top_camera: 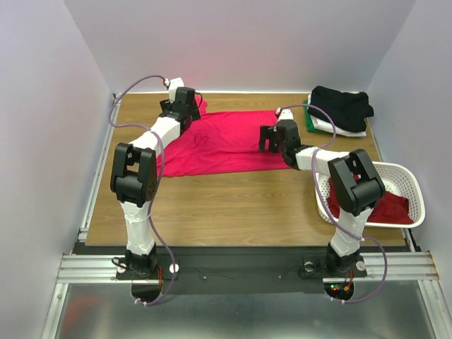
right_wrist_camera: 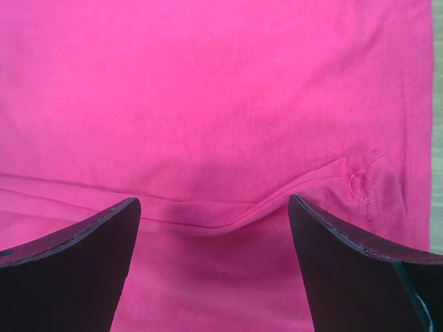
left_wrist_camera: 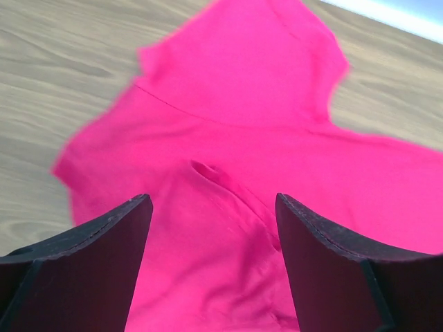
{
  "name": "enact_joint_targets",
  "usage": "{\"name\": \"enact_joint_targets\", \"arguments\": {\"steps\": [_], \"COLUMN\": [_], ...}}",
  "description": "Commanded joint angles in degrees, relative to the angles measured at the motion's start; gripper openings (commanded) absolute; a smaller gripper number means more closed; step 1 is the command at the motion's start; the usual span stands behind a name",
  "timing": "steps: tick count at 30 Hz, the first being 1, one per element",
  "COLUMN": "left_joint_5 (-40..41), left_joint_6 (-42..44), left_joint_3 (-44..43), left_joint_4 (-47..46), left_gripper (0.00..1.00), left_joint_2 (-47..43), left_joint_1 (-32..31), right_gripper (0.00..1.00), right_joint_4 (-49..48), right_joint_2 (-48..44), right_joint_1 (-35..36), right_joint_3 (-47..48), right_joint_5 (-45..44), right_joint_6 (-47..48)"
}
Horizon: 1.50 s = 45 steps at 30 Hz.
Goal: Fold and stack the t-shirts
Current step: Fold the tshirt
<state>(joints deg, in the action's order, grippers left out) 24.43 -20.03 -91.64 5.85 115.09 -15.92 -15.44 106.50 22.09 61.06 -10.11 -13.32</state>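
Lying spread out on the far middle of the light wooden bench (top_camera: 233, 205), the bright pink-red short-sleeved cloth t-shirt (top_camera: 226, 141) is what you have under both arms. Your left jaws sit over its left end, near the bench's far left corner. They stand wide apart, and in the left wrist view the shirt (left_wrist_camera: 263, 104) shows a sleeve and a small wrinkle between the two dark fingers (left_wrist_camera: 90, 249). Your right jaws sit over the shirt's right end, also spread wide. In the right wrist view the shirt (right_wrist_camera: 208, 90) shows a low creased ridge running across between the fingers (right_wrist_camera: 76, 256), with a stitched hem at the right. The left pair is clear of the cloth; you cannot tell from any view whether the right pair touches it.

At the far right corner you see a folded pile, close to the spread shirt: a black folded shirt (top_camera: 342, 106) on top, a white folded shirt (top_camera: 346, 129) under it, and a green folded shirt (top_camera: 309, 119) showing at the left edge. Nearer you on the right, the darker red crumpled shirt (top_camera: 385, 210) lies inside the white perforated plastic basket (top_camera: 409, 180).
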Motion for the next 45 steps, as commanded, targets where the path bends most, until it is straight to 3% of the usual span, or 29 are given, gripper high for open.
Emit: {"name": "enact_joint_targets", "arguments": {"steps": [1, 8, 14, 24, 35, 45], "left_joint_5": [-5.6, -12.0, -13.2, -16.9, -15.6, -12.7], "left_joint_6": [-0.6, -1.0, -1.3, -3.3, -5.1, -6.4], "left_joint_3": [5.6, 8.3, 10.9, 21.8, 35.0, 44.8], "left_joint_4": [-7.6, -12.9, -14.4, -20.0, -25.4, -27.8], "left_gripper": [0.83, 0.84, 0.84, 0.84, 0.84, 0.85], "left_joint_2": [-2.9, 0.6, 2.0, -1.6, -10.4, -17.6], "left_joint_1": [0.3, -0.1, 0.1, 0.2, -1.1, -3.8], "right_gripper": [0.93, 0.93, 0.93, 0.93, 0.93, 0.93], "right_joint_4": [0.8, 2.6, 3.8, 4.9, 3.9, 1.6], "right_joint_2": [2.3, 7.1, 6.7, 0.5, -6.2, -18.0], "right_joint_1": [-0.4, -0.5, -0.5, -0.4, 2.4, 5.9], "right_joint_3": [2.7, 5.8, 2.6, -6.2, -16.5, -28.1], "right_joint_5": [-1.4, -2.8, -2.5, 1.5, 0.1, -1.0], "right_joint_6": [-0.6, -0.4, -2.1, -4.7, -7.2, -10.3]}}
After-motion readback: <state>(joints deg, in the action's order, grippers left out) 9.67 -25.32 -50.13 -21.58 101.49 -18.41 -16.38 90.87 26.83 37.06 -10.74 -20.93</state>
